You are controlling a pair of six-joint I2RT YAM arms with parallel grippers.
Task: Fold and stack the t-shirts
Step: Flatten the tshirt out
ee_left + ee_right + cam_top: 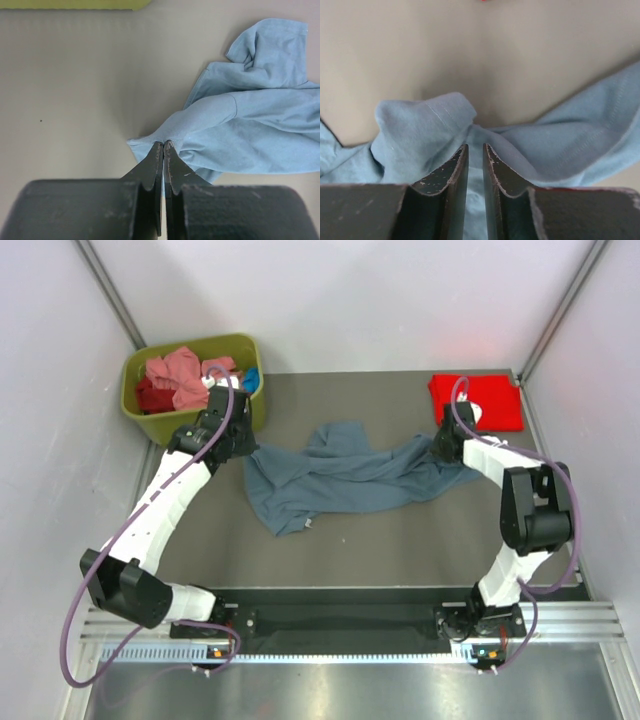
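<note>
A slate blue-grey t-shirt (340, 480) lies crumpled and stretched across the middle of the grey table, with a small white label (308, 527) at its near edge. My left gripper (246, 446) is shut on the shirt's left edge; in the left wrist view the jaws (164, 145) pinch a fold of the cloth (250, 130). My right gripper (446, 445) is closing on the shirt's right end; in the right wrist view the jaws (475, 148) stand nearly closed with bunched cloth (420, 125) between them. A folded bright red t-shirt (480, 400) lies at the back right.
An olive-green bin (165, 423) stands at the back left, just behind my left gripper, and holds salmon pink (185, 375) and dark red (150, 395) shirts. Its edge shows at the top of the left wrist view (75, 4). White walls enclose the table on three sides.
</note>
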